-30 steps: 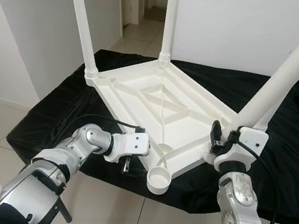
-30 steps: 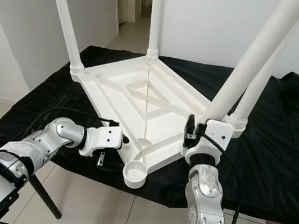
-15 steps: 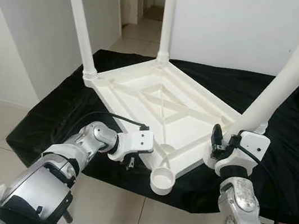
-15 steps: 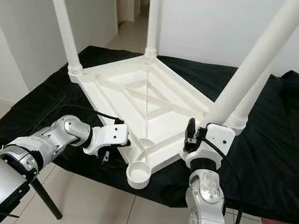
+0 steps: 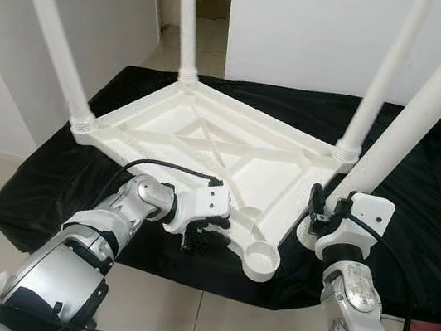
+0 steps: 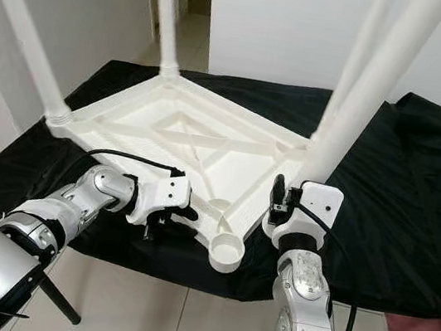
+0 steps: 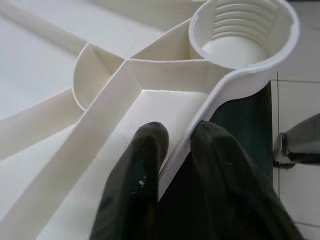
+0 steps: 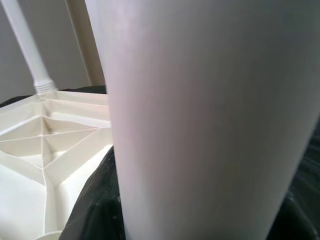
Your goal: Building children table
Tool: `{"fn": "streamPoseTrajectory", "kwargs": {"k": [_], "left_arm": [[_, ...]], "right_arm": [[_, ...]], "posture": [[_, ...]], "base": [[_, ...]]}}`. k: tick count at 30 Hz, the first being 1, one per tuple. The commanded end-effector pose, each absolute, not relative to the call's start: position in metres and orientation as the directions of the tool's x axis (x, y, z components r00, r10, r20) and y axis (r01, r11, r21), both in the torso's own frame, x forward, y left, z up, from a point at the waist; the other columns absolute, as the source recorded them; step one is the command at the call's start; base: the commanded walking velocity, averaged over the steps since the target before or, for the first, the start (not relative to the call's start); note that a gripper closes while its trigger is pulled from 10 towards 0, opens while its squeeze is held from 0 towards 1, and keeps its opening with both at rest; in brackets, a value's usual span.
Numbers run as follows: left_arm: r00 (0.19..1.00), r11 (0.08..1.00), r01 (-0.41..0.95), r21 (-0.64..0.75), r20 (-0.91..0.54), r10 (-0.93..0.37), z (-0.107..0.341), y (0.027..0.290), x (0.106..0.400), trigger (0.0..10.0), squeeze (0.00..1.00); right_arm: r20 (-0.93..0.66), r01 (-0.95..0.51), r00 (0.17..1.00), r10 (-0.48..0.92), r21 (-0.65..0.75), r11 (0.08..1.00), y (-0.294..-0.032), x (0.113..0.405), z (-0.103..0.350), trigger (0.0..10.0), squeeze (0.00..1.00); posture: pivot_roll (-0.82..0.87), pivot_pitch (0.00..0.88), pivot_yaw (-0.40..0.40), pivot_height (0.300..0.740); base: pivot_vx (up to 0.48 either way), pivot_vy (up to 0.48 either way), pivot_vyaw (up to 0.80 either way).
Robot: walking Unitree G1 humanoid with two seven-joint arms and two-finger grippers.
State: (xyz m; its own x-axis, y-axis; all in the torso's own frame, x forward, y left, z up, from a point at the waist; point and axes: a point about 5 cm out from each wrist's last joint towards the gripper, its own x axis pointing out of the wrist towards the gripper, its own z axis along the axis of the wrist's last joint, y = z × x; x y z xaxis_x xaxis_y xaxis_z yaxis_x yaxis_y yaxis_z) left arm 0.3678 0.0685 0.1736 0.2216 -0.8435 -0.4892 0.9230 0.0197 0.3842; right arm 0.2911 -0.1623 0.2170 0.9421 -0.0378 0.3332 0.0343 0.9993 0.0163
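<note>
The upturned white tabletop lies on the black-draped desk, three legs standing in its corners. The left end effector is pinched on the tabletop's rim beside the empty socket, which overhangs the desk edge. The right end effector carries the fourth leg, apparently clamped, though its fingers are hidden. The leg is tilted and off to the side of the socket; a skewed entry could cross the threads or push the top off the desk.
</note>
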Motion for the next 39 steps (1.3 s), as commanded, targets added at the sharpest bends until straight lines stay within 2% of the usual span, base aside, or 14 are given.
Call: {"fn": "streamPoseTrajectory", "kwargs": {"k": [1,6,7,8,9,11,12,13,14,15,18,19,20,39], "left_arm": [[0.205,0.072,0.967,0.243,-0.58,-0.788,0.133,0.09,0.359,0.0,0.0],[0.212,0.074,0.964,0.255,-0.567,-0.796,0.132,0.091,0.357,0.0,0.0],[0.216,0.077,0.962,0.26,-0.559,-0.801,0.132,0.09,0.357,4.6,0.0],[0.216,0.077,0.962,0.26,-0.559,-0.801,0.132,0.09,0.357,4.6,0.0],[0.208,0.077,0.963,0.258,-0.534,-0.82,0.132,0.085,0.356,10.0,0.0],[0.194,0.079,0.967,0.241,-0.507,-0.84,0.133,0.081,0.354,10.0,0.0],[0.182,0.079,0.971,0.227,-0.482,-0.857,0.135,0.077,0.353,10.0,0.21],[0.173,0.085,0.975,0.205,-0.461,-0.87,0.136,0.075,0.353,10.0,0.85],[0.173,0.085,0.975,0.205,-0.461,-0.87,0.136,0.075,0.353,10.0,0.85],[0.175,0.093,0.975,0.2,-0.443,-0.879,0.137,0.073,0.353,10.0,1.0],[0.209,0.117,0.964,0.239,-0.407,-0.889,0.143,0.072,0.354,10.0,1.0],[0.234,0.142,0.956,0.256,-0.375,-0.897,0.149,0.073,0.356,10.0,0.86],[0.261,0.174,0.949,0.264,-0.345,-0.902,0.155,0.074,0.359,10.0,0.0],[0.541,0.534,0.833,0.144,-0.012,-0.841,0.195,0.097,0.354,10.0,0.0]], "right_arm": [[0.341,0.031,0.939,-0.034,0.015,0.999,-0.162,0.29,0.22,10.0,0.0],[0.342,0.031,0.939,-0.034,0.015,0.999,-0.163,0.291,0.22,10.0,0.0],[0.341,0.03,0.939,-0.033,0.015,0.999,-0.163,0.292,0.22,10.0,0.0],[0.341,0.03,0.939,-0.033,0.015,0.999,-0.163,0.292,0.22,10.0,0.0],[0.342,0.03,0.939,-0.034,0.016,0.999,-0.163,0.292,0.219,10.0,0.0],[0.342,0.031,0.939,-0.035,0.017,0.999,-0.163,0.293,0.219,10.0,0.0],[0.342,0.031,0.939,-0.035,0.017,0.999,-0.162,0.294,0.219,10.0,0.0],[0.342,0.032,0.939,-0.036,0.018,0.999,-0.162,0.294,0.219,10.0,0.0],[0.342,0.032,0.939,-0.036,0.018,0.999,-0.162,0.294,0.219,10.0,0.0],[0.342,0.031,0.939,-0.036,0.019,0.999,-0.162,0.295,0.219,10.0,0.0],[0.342,0.031,0.939,-0.036,0.018,0.999,-0.162,0.295,0.219,10.0,0.0],[0.341,0.03,0.939,-0.034,0.018,0.999,-0.162,0.296,0.218,10.0,0.0],[0.339,0.027,0.94,-0.031,0.017,0.999,-0.161,0.296,0.218,10.0,0.0],[0.354,-0.057,0.934,0.048,0.016,0.998,-0.149,0.296,0.218,10.0,0.0]], "posture": [[-0.1,0.189,0.1,0.74],[-0.1,0.182,0.099,0.74],[-0.09,0.175,0.098,0.74],[-0.09,0.175,0.098,0.74],[-0.09,0.173,0.1,0.74],[-0.09,0.168,0.1,0.74],[-0.09,0.166,0.099,0.74],[-0.09,0.165,0.1,0.74],[-0.09,0.165,0.1,0.74],[-0.09,0.163,0.1,0.74],[-0.09,0.16,0.101,0.74],[-0.08,0.158,0.101,0.74],[-0.08,0.155,0.099,0.74],[-0.03,0.123,0.049,0.74]], "base": [[0.0,0.0,0.0],[0.0,0.0,0.0],[0.0,0.0,0.0],[0.0,0.0,0.0],[0.0,0.0,0.0],[0.0,0.0,0.0],[0.0,0.0,0.0],[0.0,0.0,0.0],[0.0,0.0,0.0],[0.0,0.0,0.0],[0.0,0.0,0.0],[0.0,0.0,0.0],[0.0,0.0,0.0],[0.0,0.0,0.0]]}}
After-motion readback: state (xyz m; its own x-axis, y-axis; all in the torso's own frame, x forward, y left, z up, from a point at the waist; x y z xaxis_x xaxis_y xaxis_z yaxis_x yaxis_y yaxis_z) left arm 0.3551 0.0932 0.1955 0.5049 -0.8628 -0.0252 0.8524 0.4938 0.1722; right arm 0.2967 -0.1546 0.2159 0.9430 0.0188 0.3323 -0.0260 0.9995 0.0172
